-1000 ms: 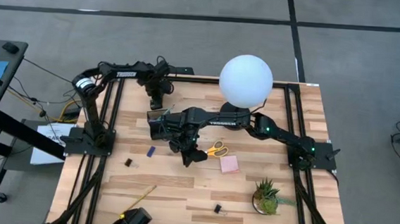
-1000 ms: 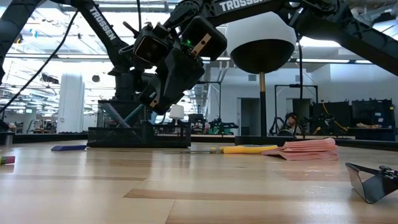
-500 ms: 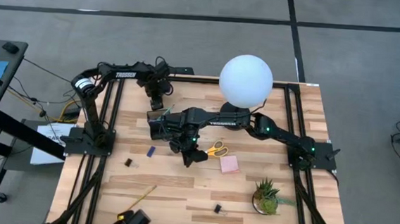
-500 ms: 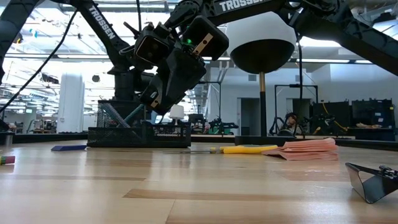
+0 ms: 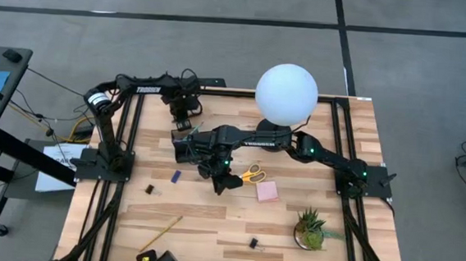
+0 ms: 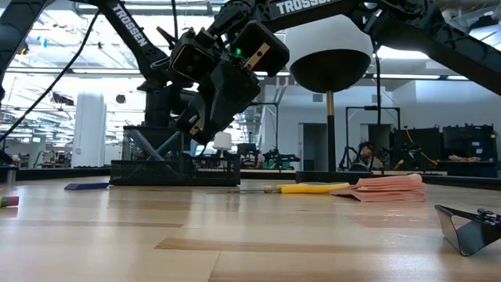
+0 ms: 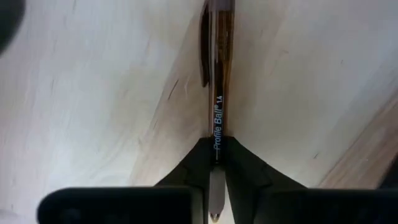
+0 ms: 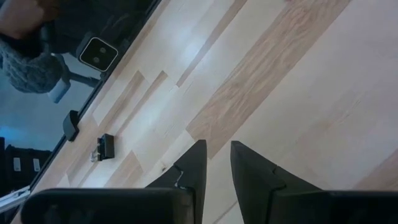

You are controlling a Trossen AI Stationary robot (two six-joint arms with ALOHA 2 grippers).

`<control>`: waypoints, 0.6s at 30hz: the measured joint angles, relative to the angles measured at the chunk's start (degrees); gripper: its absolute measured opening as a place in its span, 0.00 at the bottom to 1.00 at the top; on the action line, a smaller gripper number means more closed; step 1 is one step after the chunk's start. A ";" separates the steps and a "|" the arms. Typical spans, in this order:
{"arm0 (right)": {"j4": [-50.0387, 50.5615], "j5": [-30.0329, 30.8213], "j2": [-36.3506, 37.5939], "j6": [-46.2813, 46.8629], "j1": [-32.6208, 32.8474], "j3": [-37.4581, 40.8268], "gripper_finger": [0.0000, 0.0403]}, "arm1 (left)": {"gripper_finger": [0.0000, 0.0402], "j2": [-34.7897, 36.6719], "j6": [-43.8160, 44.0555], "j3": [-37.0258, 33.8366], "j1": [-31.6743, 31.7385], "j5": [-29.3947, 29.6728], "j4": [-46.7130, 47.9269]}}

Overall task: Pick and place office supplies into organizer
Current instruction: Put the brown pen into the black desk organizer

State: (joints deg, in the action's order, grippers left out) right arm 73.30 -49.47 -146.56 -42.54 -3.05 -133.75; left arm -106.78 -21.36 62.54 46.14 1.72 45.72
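Wooden table [image 5: 210, 219]: lamp [image 5: 286, 94] overhangs right arm [image 5: 249, 137]

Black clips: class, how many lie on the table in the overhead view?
2. One clip lies near the small blue piece, on the left arm's side; the other clip lies beside the potted plant. The arms may hide more.

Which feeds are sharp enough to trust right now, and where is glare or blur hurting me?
Left wrist view: the brown pen clamped in the left gripper is sharp, print readable. Low view: bright room lights behind, the near wooden table soft, the black clip blurred. Right wrist view: pale glare on the boards.
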 joint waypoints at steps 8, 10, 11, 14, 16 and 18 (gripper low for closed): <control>0.32 -0.02 0.00 0.02 0.02 0.00 0.16 | 0.03 1.97 2.02 -0.37 -2.75 6.33 0.07; 0.73 -0.02 0.00 0.02 0.02 0.00 0.16 | 0.03 3.65 2.26 -0.84 -2.64 7.05 2.21; 1.14 -0.08 0.00 0.00 0.02 0.00 0.16 | 0.03 4.98 2.51 -0.87 -2.52 6.27 2.89; 1.94 -0.17 0.00 0.02 0.02 0.00 0.16 | 0.03 9.14 2.61 -0.40 -2.64 6.98 2.92; 2.26 -0.20 0.00 0.03 0.02 0.00 0.16 | 0.03 11.71 2.93 -0.49 -2.70 8.76 4.77; 2.44 -0.20 0.00 0.04 0.02 0.00 0.16 | 0.03 15.16 3.07 -0.52 -2.63 9.34 6.35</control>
State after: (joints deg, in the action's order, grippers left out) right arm 75.74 -49.67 -146.56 -42.50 -3.03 -133.75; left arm -91.63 -18.29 62.02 43.51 11.06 52.07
